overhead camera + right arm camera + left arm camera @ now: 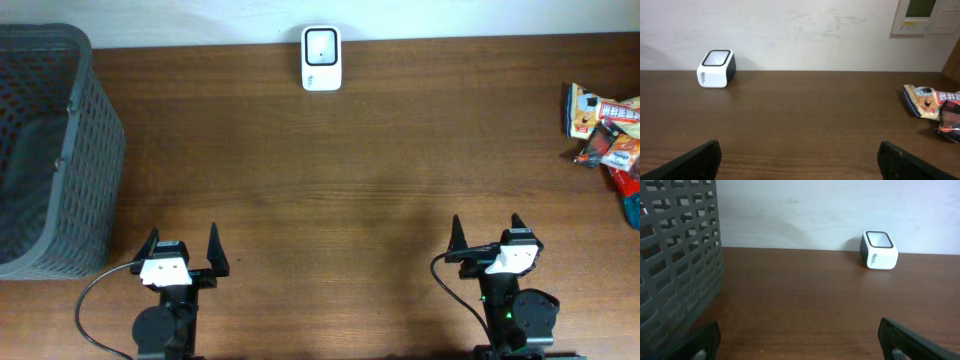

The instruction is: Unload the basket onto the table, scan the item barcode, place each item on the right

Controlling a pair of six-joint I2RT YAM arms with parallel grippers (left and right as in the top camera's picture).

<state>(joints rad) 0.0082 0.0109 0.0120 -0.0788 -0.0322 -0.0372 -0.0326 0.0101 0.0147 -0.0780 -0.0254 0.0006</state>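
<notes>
The barcode scanner (321, 58), a small white box with a dark-framed window on its top face, stands at the far edge of my worktop (330, 200), midway across. The snack packets (603, 125), orange, red and white, lie heaped together at my far right edge.

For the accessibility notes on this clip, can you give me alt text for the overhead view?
Two robot arms sit at the near edge of a wooden table, left gripper and right gripper both open and empty. A white barcode scanner stands at the far edge, a grey basket on the left, snack packets on the right.
</notes>
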